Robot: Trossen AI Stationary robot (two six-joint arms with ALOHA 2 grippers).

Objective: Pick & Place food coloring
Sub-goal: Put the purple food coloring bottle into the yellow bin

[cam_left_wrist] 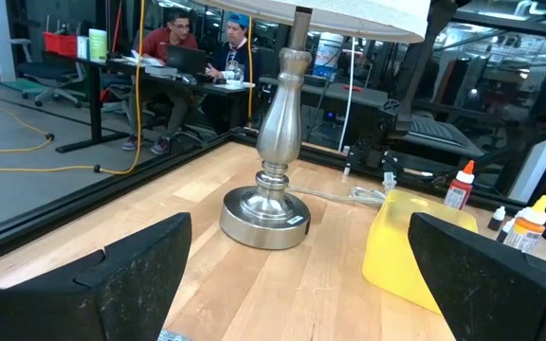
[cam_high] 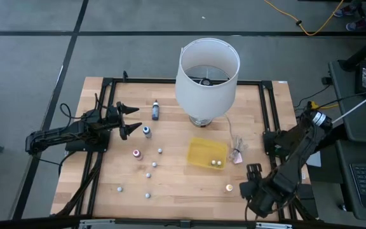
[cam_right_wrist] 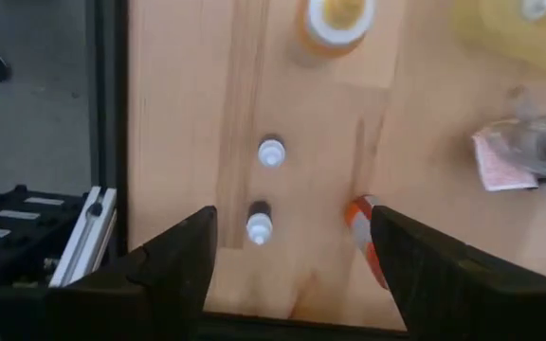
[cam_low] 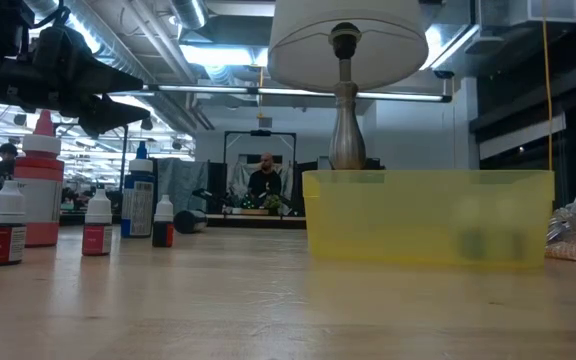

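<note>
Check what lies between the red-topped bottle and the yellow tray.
Two small whitish bottles, near the red-topped bottle; otherwise bare to the yellow tray, high view.

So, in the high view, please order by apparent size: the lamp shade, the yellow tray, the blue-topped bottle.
1. Lamp shade, though it rises nearer the overhead camera, which exaggerates it.
2. Yellow tray.
3. Blue-topped bottle.

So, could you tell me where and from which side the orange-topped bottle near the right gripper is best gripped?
The orange-topped bottle stands upright by the table's front edge, apart from the yellow tray. The right gripper, jaws open, should probably descend from above and close across its round body just below the cap.
</note>
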